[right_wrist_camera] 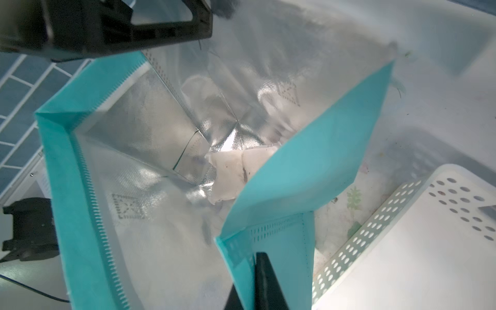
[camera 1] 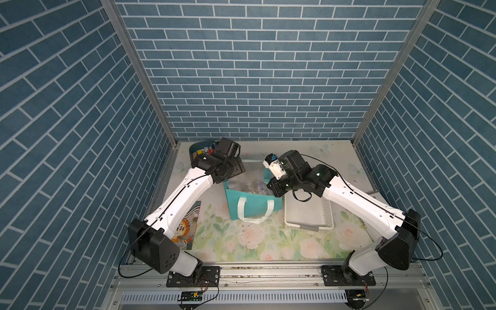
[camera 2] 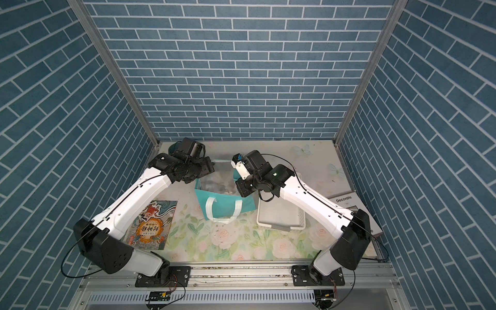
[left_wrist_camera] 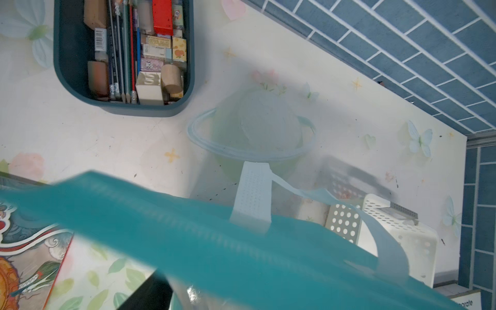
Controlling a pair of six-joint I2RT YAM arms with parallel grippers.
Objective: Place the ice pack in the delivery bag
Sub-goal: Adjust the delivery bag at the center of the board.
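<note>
Pulling back while your right claw (right_wrist_camera: 251,279) is clamped on the rim of the teal cloth, silver-lined delivery bag (right_wrist_camera: 67,174) could tip out the white ice pack (right_wrist_camera: 230,171) lying inside; your left claw (camera 1: 236,171) is apart.

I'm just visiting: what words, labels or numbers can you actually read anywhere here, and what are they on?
"Decorate": on the white box at the table's right edge.
"封神榜": big title on the illustrated book; its smaller print is unreadable.
Labels and barcode on items in the dark-blue bin: too blurred to read.
</note>
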